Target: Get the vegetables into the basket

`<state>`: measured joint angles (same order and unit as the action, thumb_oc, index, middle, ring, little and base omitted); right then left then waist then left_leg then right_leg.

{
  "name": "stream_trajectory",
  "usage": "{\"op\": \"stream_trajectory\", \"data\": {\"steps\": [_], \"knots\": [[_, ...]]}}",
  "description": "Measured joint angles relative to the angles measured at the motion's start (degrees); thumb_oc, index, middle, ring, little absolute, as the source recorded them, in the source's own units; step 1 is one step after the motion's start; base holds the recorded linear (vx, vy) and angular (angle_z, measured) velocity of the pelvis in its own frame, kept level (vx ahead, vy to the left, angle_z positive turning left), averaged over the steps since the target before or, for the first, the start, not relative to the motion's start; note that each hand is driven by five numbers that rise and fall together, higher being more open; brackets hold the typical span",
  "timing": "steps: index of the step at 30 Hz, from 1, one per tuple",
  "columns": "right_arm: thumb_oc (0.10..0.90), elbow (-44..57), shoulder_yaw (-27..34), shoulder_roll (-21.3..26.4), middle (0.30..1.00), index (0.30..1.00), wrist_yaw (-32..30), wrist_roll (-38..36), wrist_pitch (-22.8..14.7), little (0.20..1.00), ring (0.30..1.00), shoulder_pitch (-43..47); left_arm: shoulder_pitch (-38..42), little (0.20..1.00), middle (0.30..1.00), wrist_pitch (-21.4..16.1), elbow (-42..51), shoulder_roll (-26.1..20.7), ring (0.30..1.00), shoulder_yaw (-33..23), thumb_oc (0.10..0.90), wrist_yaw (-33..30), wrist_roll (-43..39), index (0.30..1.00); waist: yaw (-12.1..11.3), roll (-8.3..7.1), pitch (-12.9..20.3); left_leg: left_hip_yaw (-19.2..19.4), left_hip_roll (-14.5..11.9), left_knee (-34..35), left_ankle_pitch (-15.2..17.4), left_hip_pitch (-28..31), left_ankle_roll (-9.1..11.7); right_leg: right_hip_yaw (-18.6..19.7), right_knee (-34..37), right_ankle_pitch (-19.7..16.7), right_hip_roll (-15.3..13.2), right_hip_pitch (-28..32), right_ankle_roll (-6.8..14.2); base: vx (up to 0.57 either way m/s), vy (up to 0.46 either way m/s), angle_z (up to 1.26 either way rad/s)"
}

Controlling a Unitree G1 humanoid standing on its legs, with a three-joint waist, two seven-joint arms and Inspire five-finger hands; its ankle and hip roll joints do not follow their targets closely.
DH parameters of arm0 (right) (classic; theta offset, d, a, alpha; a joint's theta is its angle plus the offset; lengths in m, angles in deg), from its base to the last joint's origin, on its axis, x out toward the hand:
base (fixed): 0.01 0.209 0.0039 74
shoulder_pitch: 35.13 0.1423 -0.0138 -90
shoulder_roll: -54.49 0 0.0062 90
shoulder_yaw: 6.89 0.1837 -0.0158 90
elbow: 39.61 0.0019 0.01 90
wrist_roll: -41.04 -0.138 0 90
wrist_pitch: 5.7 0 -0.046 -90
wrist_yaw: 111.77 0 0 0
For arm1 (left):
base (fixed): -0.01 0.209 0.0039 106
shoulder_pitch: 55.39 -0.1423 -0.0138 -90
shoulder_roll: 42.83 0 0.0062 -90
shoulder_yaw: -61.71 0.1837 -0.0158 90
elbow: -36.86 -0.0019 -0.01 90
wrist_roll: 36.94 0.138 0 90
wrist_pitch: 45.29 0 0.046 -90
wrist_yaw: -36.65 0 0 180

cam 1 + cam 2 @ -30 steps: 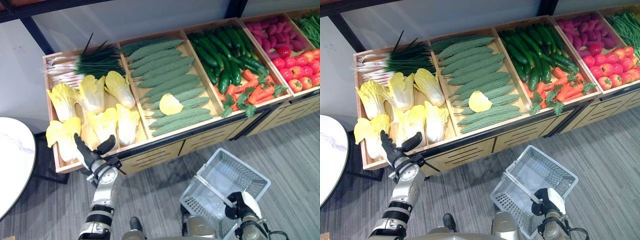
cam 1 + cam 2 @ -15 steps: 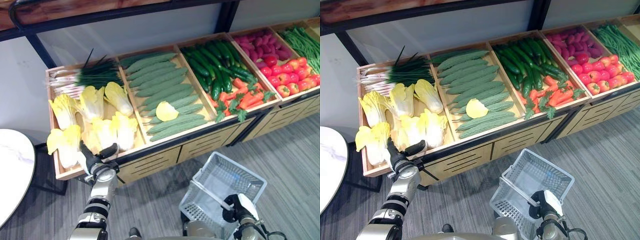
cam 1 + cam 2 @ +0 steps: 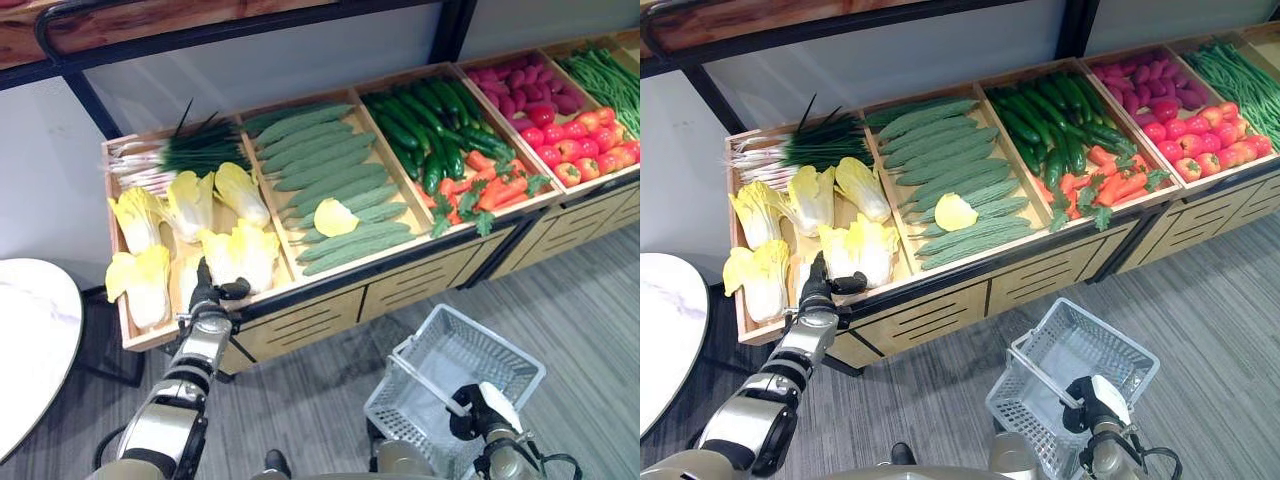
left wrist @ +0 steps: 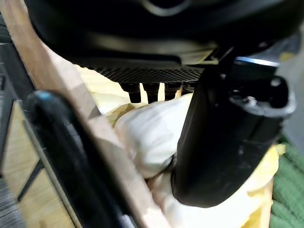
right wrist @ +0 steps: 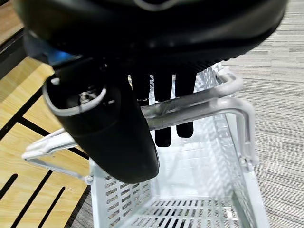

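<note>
At the left crate, the left hand reaches over the pale yellow-white napa cabbages, fingers spread, gripping nothing yet. The right hand curls around the white plastic basket's handle. The basket is empty; all picking remains.

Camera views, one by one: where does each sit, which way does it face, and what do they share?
Left eye view: on the head, looking down at the wooden produce stand; left robot hand at the napa cabbages.
Right eye view: same scene, slightly offset; right robot hand holds the plastic basket.
Left wrist view: looks along the left robot hand at a cabbage.
Right wrist view: looks along the right robot hand, curled on the basket handle.
Shared: cabbages, basket.
</note>
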<state>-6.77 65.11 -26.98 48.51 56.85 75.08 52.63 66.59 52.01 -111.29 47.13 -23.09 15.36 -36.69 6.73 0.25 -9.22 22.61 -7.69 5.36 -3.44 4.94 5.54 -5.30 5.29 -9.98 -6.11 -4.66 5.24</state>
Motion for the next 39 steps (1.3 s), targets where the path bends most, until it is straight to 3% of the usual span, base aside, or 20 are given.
{"op": "stream_trajectory", "data": {"steps": [1,2,8,10,11,14,17,19,22,24,25,27,29,30,31,33,36,39], "knots": [[0.4,-0.4,-0.4,0.0,0.3,0.3,0.0,0.0,0.0,0.3,0.3,0.5,1.9,0.404,0.404,0.0,-2.9,0.1,0.404,0.0,0.475,0.2,0.1,0.404,0.0,-0.01,0.0,0.1,0.0,0.0,0.0,-0.1,0.0,0.0,0.0,0.1,0.0,-0.1,0.1,0.0,0.0,0.0],[0.4,-0.4,-0.6,0.0,0.3,0.3,0.0,0.0,0.0,0.3,0.3,0.7,3.3,0.3,0.3,0.0,-4.7,0.1,0.3,0.0,0.4,0.2,0.6,0.3,0.0,-0.02,0.0,0.1,0.0,0.0,0.1,-0.2,0.1,0.0,0.0,0.1,0.0,-0.2,0.2,-0.01,-0.002,-0.05],[0.4,-1.3,-1.6,0.1,0.3,0.3,0.4,-0.5,-0.7,0.3,0.3,2.3,7.4,0.3,0.3,-0.6,-11.4,-2.9,0.3,0.3,0.4,-0.7,2.2,0.3,0.2,-0.39,0.1,-0.1,-1.1,0.0,0.4,-1.5,0.9,-0.8,-0.3,0.6,1.0,-2.1,0.2,0.01,0.009,-0.06],[0.4,-2.2,-1.6,0.0,0.3,0.3,0.6,-0.7,-1.1,0.3,0.3,2.8,7.8,0.3,0.3,-0.6,-13.6,-3.0,0.3,0.3,0.4,-1.7,2.5,0.3,0.4,0.69,0.7,0.2,-2.2,0.1,0.4,-1.7,0.7,-1.5,-1.1,0.3,1.7,-2.2,0.1,0.01,0.017,-0.24],[0.4,-2.2,-2.0,0.1,0.3,0.3,0.7,-1.0,-1.2,0.3,0.3,1.7,7.0,0.3,0.3,-0.8,-14.4,-3.5,0.3,0.4,0.4,-2.4,3.1,0.3,0.8,-0.46,0.9,0.0,-2.0,0.0,0.5,-0.8,1.2,-1.5,-2.1,0.6,1.7,-2.4,-0.4,0.02,0.033,0.0],[0.4,-2.2,-2.8,0.6,0.3,0.3,1.1,-1.0,-1.5,0.3,0.3,1.6,5.7,0.3,0.3,-1.1,-15.4,-4.1,0.3,-0.1,0.4,-3.0,3.0,0.3,1.1,-0.09,1.2,0.0,-2.4,0.0,0.7,0.2,1.4,-1.2,0.0,0.7,2.5,-0.7,-0.4,0.02,0.03,-0.15],[0.4,-2.1,-2.9,1.4,0.3,0.3,1.4,-1.0,-1.7,0.3,0.3,0.3,4.6,0.3,0.3,-1.4,-15.9,-2.6,0.3,-1.1,0.4,-5.1,0.7,0.3,1.2,0.97,2.1,0.1,-1.8,0.0,0.7,1.7,1.3,-0.9,0.0,0.6,1.9,0.9,-0.3,0.0,0.017,-0.03],[0.4,-2.1,-3.6,1.1,0.3,0.3,0.8,-0.9,-1.8,0.3,0.3,-0.3,4.1,0.3,0.3,-0.9,-12.8,-0.7,0.3,-6.1,0.4,-9.9,-5.8,0.3,1.0,0.83,2.3,-0.2,-1.4,0.0,0.4,1.4,0.9,-1.2,-0.1,0.4,1.4,0.9,-0.2,-0.02,-0.011,0.11],[0.4,-2.1,-3.6,-0.8,0.3,0.3,-0.7,-0.9,-1.8,0.3,0.3,-1.1,-0.1,0.3,0.3,-0.3,-1.5,2.9,0.3,-8.7,0.4,-20.6,-11.7,0.3,0.7,0.07,1.9,-1.4,-1.1,0.0,-0.2,1.0,0.1,-1.7,-0.3,-0.5,1.2,1.0,-0.7,-0.03,-0.05,0.17],[0.4,-1.8,-2.9,-2.6,0.3,0.3,-1.3,-0.9,-2.4,0.3,0.3,-1.2,-9.2,0.3,0.3,-0.6,19.0,5.4,0.3,-12.3,0.4,-27.4,-12.3,0.3,1.4,-1.67,0.6,-2.0,-1.4,0.0,-0.5,0.5,0.5,-2.6,-0.3,-0.8,1.3,0.9,-0.9,-0.01,-0.045,0.13],[0.4,-0.4,-2.4,-4.3,0.3,0.3,-1.8,-1.0,-2.5,0.3,0.3,-1.6,-14.6,0.3,0.3,-2.4,32.2,5.6,0.3,-12.7,0.4,-34.2,-10.5,0.3,0.8,-4.12,-1.2,-2.3,-1.7,-0.3,-1.1,0.4,1.0,-3.0,-0.3,-1.0,1.8,0.8,-1.1,-0.01,-0.039,0.11],[0.4,-0.3,-2.4,-5.0,0.3,0.3,-2.0,-1.0,-2.5,0.3,0.3,-2.3,-17.3,0.3,0.3,-3.1,40.0,5.7,0.3,-15.1,0.4,-37.3,-8.1,0.3,0.0,-5.3,-1.8,-2.3,-2.0,-0.3,-1.2,0.5,1.1,-2.9,-0.3,-0.9,2.1,0.9,-1.2,0.01,-0.017,0.04],[0.4,-0.5,-2.1,-4.8,0.3,0.3,-2.1,-1.0,-2.5,0.3,0.3,-2.4,-16.7,0.3,0.3,-4.8,40.6,5.1,0.3,-17.6,0.4,-37.8,-6.2,0.3,-0.6,-5.15,-2.0,-2.5,-2.0,-0.3,-1.1,0.7,0.9,-3.0,-0.3,-0.9,1.9,1.2,-1.3,0.02,-0.01,0.05],[0.4,-0.6,-2.0,-4.9,0.3,0.3,-2.1,-1.0,-2.4,0.3,0.3,-2.4,-17.0,0.3,0.3,-4.9,45.5,5.4,0.3,-20.6,0.4,-38.0,-5.5,0.3,-0.6,-5.06,-2.5,-2.5,-1.9,-0.3,-1.0,0.9,0.8,-3.1,-0.3,-0.9,1.7,1.6,-1.3,0.03,-0.004,0.09],[0.4,-0.8,-1.9,-4.9,0.3,0.3,-2.1,-1.0,-2.5,0.3,0.3,-2.2,-16.9,0.3,0.3,-6.7,52.2,5.1,0.3,-21.1,0.4,-38.3,-3.3,0.3,-1.4,-4.62,-2.8,-2.8,-1.5,-0.3,-0.8,1.0,0.6,-3.3,-0.3,-0.9,1.3,1.8,-1.2,0.03,-0.003,0.12],[0.4,-0.7,-1.3,-4.9,0.3,0.3,-2.1,-1.0,-2.5,0.3,0.3,-2.0,-16.8,0.3,0.3,-8.7,56.9,4.9,0.3,-20.6,0.4,-38.2,-1.1,0.3,-1.5,-4.17,-3.0,-3.0,-1.2,-0.3,-0.7,1.3,0.4,-3.6,-0.3,-0.8,1.0,2.3,-1.1,0.01,0.003,0.11],[0.4,-0.5,-0.6,-4.9,0.3,0.3,-2.2,-1.1,-2.5,0.3,0.3,-1.6,-16.9,0.3,0.3,-14.6,64.6,4.5,0.3,-16.5,0.4,-35.6,1.1,0.3,-1.7,-3.2,-3.4,-3.2,-0.8,-0.2,-0.3,1.6,0.0,-3.7,-0.3,-0.4,0.6,2.8,-0.6,-0.03,0.024,0.04],[0.4,-0.5,0.8,-4.8,0.3,0.3,-2.8,-1.1,-2.6,0.3,0.3,-1.7,-19.9,0.3,0.3,-20.8,69.9,3.3,0.3,-9.3,0.4,-26.7,-4.3,0.3,-2.1,-2.35,-3.8,-3.3,-0.5,-0.3,-0.2,1.6,0.1,-3.7,-0.3,-0.4,0.3,2.9,-0.6,-0.03,0.052,0.01]]}}
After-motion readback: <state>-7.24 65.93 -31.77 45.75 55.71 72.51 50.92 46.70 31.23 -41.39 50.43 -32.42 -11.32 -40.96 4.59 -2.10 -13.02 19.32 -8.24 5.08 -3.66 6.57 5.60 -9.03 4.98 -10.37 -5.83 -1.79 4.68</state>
